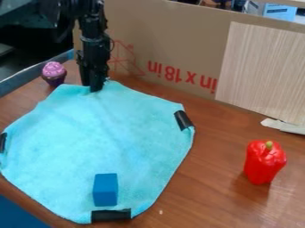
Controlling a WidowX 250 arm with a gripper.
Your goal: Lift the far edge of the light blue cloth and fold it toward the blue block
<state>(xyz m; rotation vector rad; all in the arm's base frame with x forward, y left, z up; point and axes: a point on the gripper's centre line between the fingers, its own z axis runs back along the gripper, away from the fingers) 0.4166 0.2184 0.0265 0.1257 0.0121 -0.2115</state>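
The far corner of the turquoise cloth (pixel 101 138) is touched by the gripper (pixel 94 87); its opening and any grip cannot be made out. The cloth is spread, lightly creased, and edged with black tape (pixel 183 120). A blue block (pixel 105 190) is borne near its near edge. It is flanked by a toy cupcake (pixel 54 74), far left, and a red bell pepper (pixel 263 163), right.

This looks like a lab or workshop corner set up for robot trials: black tape pieces (pixel 111 215) sit on the edges of a turquoise cloth (pixel 101 133) on a brown wooden surface (pixel 208 191). Behind the cloth stands a printed cardboard wall (pixel 166 40), with a pale wood-grain panel (pixel 262 71) to its right.
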